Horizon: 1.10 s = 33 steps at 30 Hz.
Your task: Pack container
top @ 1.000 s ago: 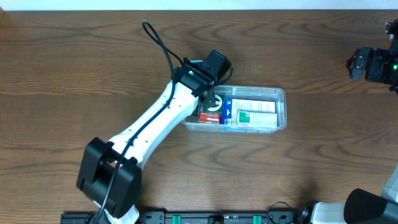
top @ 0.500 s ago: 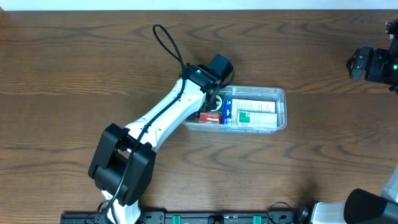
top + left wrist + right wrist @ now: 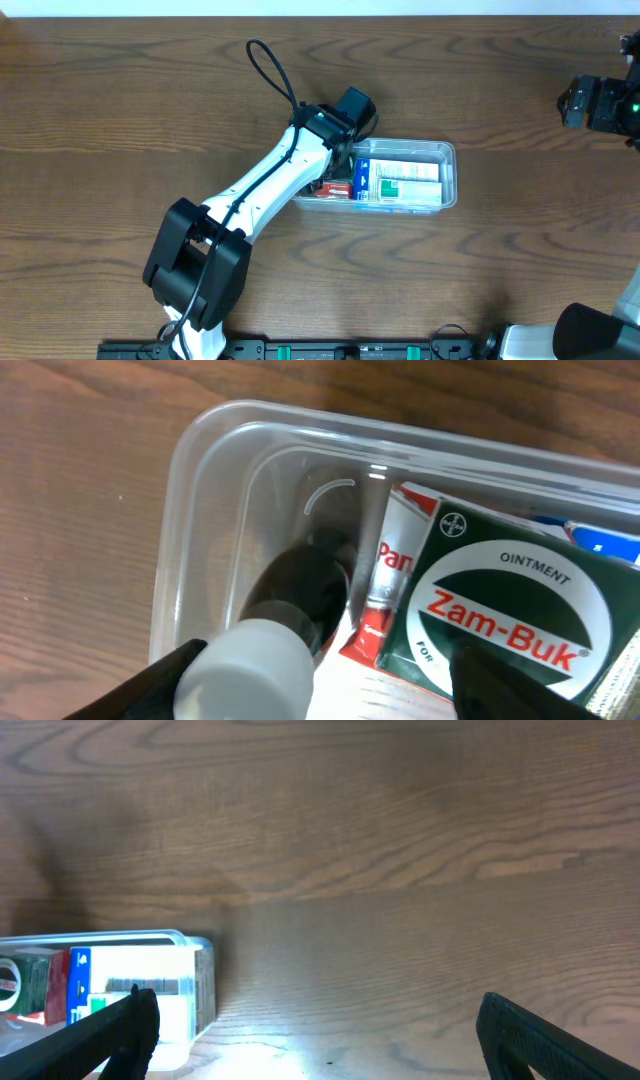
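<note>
The clear plastic container (image 3: 448, 152) lies at the table's centre. In it are a green Zam-Buk box (image 3: 510, 610), a red and white pack (image 3: 385, 585) and a blue and white box (image 3: 400, 185). My left gripper (image 3: 330, 665) hangs open over the container's left end (image 3: 195, 450). A dark bottle with a white cap (image 3: 290, 600) stands between its fingers, close against the left one. The wrist housing hides the left gripper (image 3: 343, 160) from overhead. My right gripper (image 3: 315, 1010) stands open over bare wood at the far right (image 3: 595, 103), with the container (image 3: 200, 970) at its lower left.
The left arm (image 3: 265, 190) stretches diagonally from the front left to the container, and a black cable (image 3: 270, 65) loops behind it. Brown wood table (image 3: 520, 270) surrounds the container on all sides.
My left gripper has gone from shut to open, leaving the white-capped bottle standing in the container. The container slid slightly left. The right arm has not moved.
</note>
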Each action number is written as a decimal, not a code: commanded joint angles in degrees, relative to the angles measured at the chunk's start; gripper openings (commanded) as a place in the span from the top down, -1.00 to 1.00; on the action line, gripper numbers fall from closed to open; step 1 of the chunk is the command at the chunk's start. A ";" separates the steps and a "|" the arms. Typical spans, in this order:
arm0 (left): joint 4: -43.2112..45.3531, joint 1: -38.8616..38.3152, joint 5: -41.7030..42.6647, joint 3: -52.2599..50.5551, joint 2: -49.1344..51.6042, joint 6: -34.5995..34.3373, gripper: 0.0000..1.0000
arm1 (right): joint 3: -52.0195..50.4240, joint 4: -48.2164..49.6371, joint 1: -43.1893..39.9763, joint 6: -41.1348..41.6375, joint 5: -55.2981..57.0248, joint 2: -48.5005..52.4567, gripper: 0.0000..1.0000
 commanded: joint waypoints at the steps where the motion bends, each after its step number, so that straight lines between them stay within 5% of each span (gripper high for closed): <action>1: -0.28 0.31 -1.53 0.83 -0.20 0.59 -0.56 | 0.17 -0.07 -0.42 0.81 -0.07 0.26 -0.99; 18: -2.89 0.57 1.27 3.63 -18.45 7.37 -0.64 | 0.17 -0.07 -0.42 0.81 -0.07 0.26 -0.98; 22: -7.28 1.79 1.29 3.63 -26.69 11.30 -0.99 | 0.17 -0.07 -0.42 0.81 -0.07 0.26 -0.99; 26: -14.75 2.10 1.29 3.61 -34.18 18.16 -0.96 | 0.17 -0.07 -0.42 0.81 -0.07 0.26 -0.98; 33: -26.77 2.10 1.27 3.61 -43.52 18.88 -0.96 | 0.17 -0.07 -0.42 0.81 -0.07 0.24 -0.99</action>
